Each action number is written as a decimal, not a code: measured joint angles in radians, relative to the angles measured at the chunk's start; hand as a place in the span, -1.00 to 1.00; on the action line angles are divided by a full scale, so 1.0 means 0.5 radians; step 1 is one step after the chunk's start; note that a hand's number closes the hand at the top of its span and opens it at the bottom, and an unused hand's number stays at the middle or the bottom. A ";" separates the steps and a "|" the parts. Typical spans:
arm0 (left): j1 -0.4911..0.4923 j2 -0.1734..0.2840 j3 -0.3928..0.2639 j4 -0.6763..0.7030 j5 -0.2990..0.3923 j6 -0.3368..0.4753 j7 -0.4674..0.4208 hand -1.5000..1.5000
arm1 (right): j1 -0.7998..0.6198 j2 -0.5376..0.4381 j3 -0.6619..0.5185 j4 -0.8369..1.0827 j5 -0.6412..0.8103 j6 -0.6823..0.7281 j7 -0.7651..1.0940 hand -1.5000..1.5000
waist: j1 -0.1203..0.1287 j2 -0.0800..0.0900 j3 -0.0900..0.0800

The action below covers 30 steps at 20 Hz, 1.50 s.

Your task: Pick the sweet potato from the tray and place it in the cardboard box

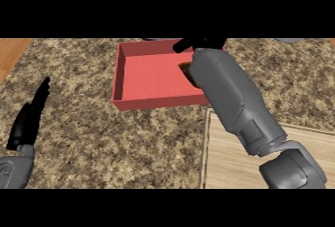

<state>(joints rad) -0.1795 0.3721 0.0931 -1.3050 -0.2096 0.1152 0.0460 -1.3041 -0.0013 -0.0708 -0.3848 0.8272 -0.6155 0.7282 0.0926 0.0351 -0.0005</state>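
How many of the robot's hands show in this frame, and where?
2. The left hand rests open at the left edge; the right hand is over the red box's far rim, mostly hidden by its forearm.

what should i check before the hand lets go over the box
1. Right hand over the red box: ok, it is at the far right corner.
2. Sweet potato over the box interior: ok, a brown bit shows beside the forearm, inside the walls.
3. Grip on the sweet potato: cannot tell, the forearm hides it.
4. Box floor free where visible: ok.
5. Left hand out of the way: ok, resting open at the left edge.
6. Wooden tray free of the sweet potato: ok.
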 measured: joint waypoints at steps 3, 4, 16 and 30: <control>-0.017 0.001 0.010 0.025 0.000 -0.001 -0.013 0.00 | -0.029 -0.004 -0.034 0.061 -0.033 -0.101 -0.126 -1.00 | -0.004 0.000 0.000; -0.018 -0.011 -0.001 0.023 -0.009 0.006 -0.011 0.00 | -0.023 -0.003 -0.034 0.069 -0.040 -0.162 -0.174 -1.00 | -0.001 -0.001 0.000; 0.054 -0.019 0.034 0.027 -0.026 0.035 -0.015 0.00 | 0.048 -0.018 -0.206 -0.111 -0.265 -0.646 -0.671 -1.00 | -0.089 -0.040 0.002; 0.239 0.035 0.171 -0.037 0.022 0.009 0.007 0.00 | 0.884 -0.141 -0.005 -1.234 -0.309 -0.374 -0.484 -1.00 | -0.273 -0.111 0.000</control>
<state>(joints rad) -0.0601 0.3894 0.1785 -1.3235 -0.1985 0.1196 0.0495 -0.8620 -0.0719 -0.0734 -1.0018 0.6725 -0.8025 0.4861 -0.0438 -0.0203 -0.0003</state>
